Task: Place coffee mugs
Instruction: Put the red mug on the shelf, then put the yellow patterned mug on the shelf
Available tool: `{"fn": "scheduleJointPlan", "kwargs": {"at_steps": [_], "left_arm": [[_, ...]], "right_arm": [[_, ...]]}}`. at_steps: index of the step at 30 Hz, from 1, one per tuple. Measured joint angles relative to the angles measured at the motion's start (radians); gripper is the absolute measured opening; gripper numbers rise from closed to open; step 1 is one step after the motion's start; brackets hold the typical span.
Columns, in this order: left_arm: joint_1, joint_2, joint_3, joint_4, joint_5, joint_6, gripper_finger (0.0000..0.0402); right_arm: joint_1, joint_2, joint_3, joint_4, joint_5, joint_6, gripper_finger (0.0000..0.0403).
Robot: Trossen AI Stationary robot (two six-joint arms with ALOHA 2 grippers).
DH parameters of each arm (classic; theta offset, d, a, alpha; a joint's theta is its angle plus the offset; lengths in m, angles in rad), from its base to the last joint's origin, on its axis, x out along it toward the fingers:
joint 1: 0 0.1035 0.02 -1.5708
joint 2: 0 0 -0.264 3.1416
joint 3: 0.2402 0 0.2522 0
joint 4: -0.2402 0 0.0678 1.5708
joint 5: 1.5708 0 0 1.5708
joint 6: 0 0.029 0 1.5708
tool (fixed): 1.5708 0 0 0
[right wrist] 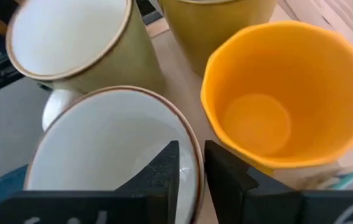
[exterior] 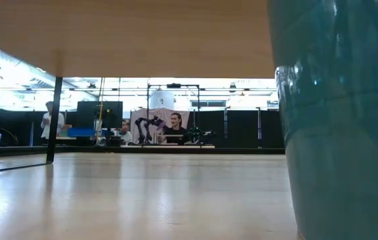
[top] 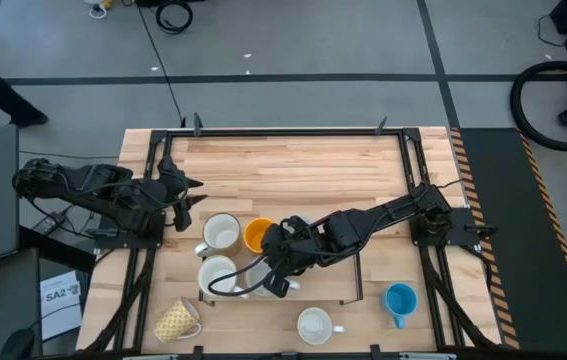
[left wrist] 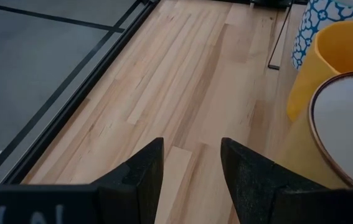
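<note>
Several coffee mugs stand on the wooden table (top: 293, 160) and its raised shelf: two cream ones (top: 221, 232) (top: 218, 272), an orange one (top: 257, 235), a yellow patterned one (top: 176, 320), a white one (top: 315, 325) and a blue one (top: 400, 300). My right gripper (right wrist: 192, 171) hangs slightly open over another mug with a white inside and a brown rim (right wrist: 114, 149). One finger is inside its rim and one outside. The gripper hides part of that mug in the high view. My left gripper (left wrist: 192, 168) waits open at the table's left, with nothing between its fingers. My right gripper comes slanting down from the table's right side and stands astride the white-inside mug's rim (right wrist: 196, 146), on the side next to the orange mug (right wrist: 269, 93). The mug sits upright. I cannot tell whether either finger touches the rim.
A thin black frame (top: 360, 275) holds up the wooden shelf under the middle mugs. A blue-and-white patterned mug (left wrist: 316, 18) shows beyond the orange one. The blue mug (exterior: 335, 120) fills the right of the low view. People sit in the room behind the table.
</note>
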Motion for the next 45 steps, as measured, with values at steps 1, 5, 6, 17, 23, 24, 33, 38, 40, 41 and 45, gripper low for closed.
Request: {"fn": "scheduleJointPlan", "kwargs": {"at_steps": [1, 5, 6, 17, 23, 24, 33, 38, 40, 41, 45], "left_arm": [[0.0, 0.0, 0.0, 0.0, 0.0, 0.0, 0.0167], [0.0, 0.0, 0.0, 0.0, 0.0, 0.0, 0.0167], [0.0, 0.0, 0.0, 0.0, 0.0, 0.0, 0.0167], [0.0, 0.0, 0.0, 0.0, 0.0, 0.0, 0.0167], [0.0, 0.0, 0.0, 0.0, 0.0, 0.0, 0.0167], [0.0, 0.0, 0.0, 0.0, 0.0, 0.0, 0.0167], [0.0, 0.0, 0.0, 0.0, 0.0, 0.0, 0.0167], [0.0, 0.0, 0.0, 0.0, 0.0, 0.0, 0.0167], [0.0, 0.0, 0.0, 0.0, 0.0, 0.0, 0.0167], [0.0, 0.0, 0.0, 0.0, 0.0, 0.0, 0.0167], [0.0, 0.0, 0.0, 0.0, 0.0, 0.0, 0.0167]], "right_arm": [[0.0, 0.0, 0.0, 0.006, 0.0, -0.001, 0.0086], [0.0, 0.0, 0.0, 0.016, 0.0, -0.001, 0.0104], [0.0, 0.0, 0.0, 0.016, 0.0, -0.001, 0.0108], [-0.007, 0.0, 0.0, 0.016, -0.001, -0.001, 0.0126], [-0.014, 0.0, 0.0, 0.035, -0.001, -0.001, 0.0126], [-0.016, 0.0, 0.0, 0.039, -0.001, -0.002, 0.0126], [-0.018, 0.0, 0.0, 0.085, -0.001, -0.033, 0.0126], [-0.018, 0.0, 0.0, 0.086, -0.001, -0.036, 0.0126], [-0.018, 0.0, 0.0, 0.086, -0.001, -0.041, 0.0126], [-0.018, 0.0, 0.0, 0.086, -0.001, -0.051, 0.0126], [-0.017, 0.0, 0.0, 0.086, -0.005, -0.079, 0.0126]]}}
